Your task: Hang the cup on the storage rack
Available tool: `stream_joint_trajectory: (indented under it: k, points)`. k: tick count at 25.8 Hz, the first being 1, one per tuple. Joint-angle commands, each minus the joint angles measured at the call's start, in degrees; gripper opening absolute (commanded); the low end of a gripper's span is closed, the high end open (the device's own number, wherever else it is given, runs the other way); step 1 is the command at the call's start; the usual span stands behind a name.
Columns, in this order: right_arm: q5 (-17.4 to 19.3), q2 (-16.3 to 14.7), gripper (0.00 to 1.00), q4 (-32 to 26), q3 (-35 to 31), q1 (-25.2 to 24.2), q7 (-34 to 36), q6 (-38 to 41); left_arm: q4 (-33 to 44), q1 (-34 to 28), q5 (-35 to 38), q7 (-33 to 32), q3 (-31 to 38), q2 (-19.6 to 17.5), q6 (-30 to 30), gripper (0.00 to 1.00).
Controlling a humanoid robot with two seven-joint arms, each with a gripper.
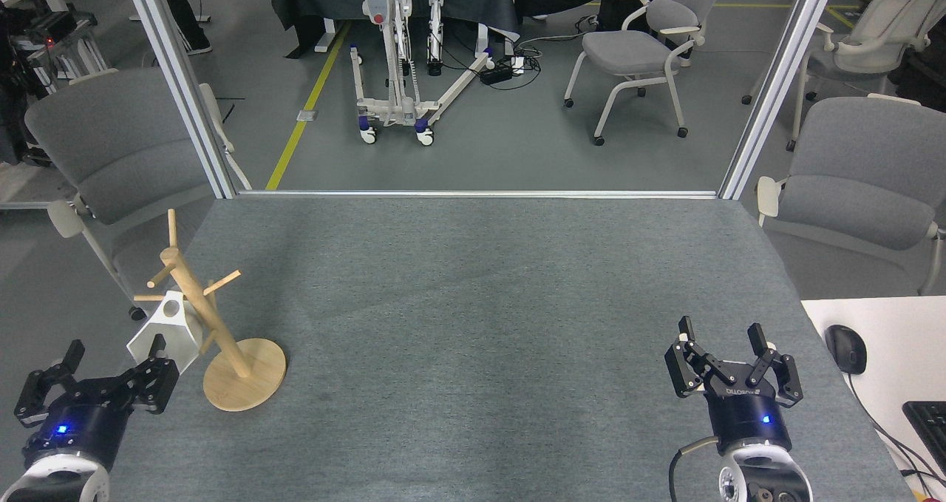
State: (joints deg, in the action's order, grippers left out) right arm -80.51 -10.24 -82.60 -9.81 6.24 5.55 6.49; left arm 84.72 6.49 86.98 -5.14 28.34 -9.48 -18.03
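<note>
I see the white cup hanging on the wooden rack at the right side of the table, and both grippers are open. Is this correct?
Not quite. The head view shows the cup on the storage rack at the table's left side, near the left gripper. Both grippers, including the right gripper, are open.

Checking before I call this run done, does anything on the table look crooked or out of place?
No. The storage rack at the table's left edge stands upright. The cup hangs from a peg on the left side. The left pincer is open and clear of it.
</note>
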Motion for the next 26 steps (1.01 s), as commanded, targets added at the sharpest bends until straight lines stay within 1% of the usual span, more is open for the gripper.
stream_joint_trajectory:
  k: [1,4,7,10,13,14,17,20,22,24,26]
  points:
    - [0.0,-0.1,0.99,0.0,0.0,0.0,0.0,0.0,-0.2,-2.4,-2.2,0.1,4.6,0.3,-5.7,0.99]
    - [0.1,-0.2,0.99,0.0,0.0,0.0,0.0,0.0,-0.1,-6.0,-3.5,0.7,5.1,0.8,-8.9,0.99]
    - [0.2,-0.5,0.99,0.0,0.0,0.1,0.0,0.0,0.0,-8.5,-3.5,2.9,3.9,1.7,-9.1,0.99]
    - [0.3,-0.7,0.99,0.0,0.0,0.1,-0.1,0.0,0.3,-9.0,-3.1,3.7,0.2,4.4,-8.9,0.99]
    - [0.3,-0.7,0.99,0.0,-0.1,0.1,-0.1,0.0,1.1,-8.8,-2.6,3.6,-6.3,7.4,-7.3,0.99]
    - [0.3,-0.4,0.99,0.0,-0.2,0.1,-0.1,0.0,1.5,-8.6,-2.3,3.5,-8.9,8.3,-6.0,0.99]
    - [0.1,-0.5,0.99,0.0,-0.2,0.1,-0.3,0.0,2.0,-8.1,0.2,3.3,-17.9,10.4,0.8,0.99]
    - [0.1,-0.8,0.99,0.0,-0.2,0.3,-3.7,0.1,1.1,-4.8,2.3,2.9,-26.1,12.6,8.7,0.99]
    - [0.1,-0.8,0.99,0.0,-0.2,0.4,-4.8,0.2,-0.4,-1.5,2.4,2.8,-28.9,14.8,12.1,0.99]
    - [0.1,-0.7,0.99,0.0,-0.2,1.1,-4.8,0.1,-2.0,2.0,2.5,2.7,-29.5,17.1,13.5,0.99]
    - [0.1,-0.8,0.99,0.0,-0.2,1.5,-4.9,0.1,-3.0,4.1,2.2,2.8,-30.1,17.4,14.9,0.99]
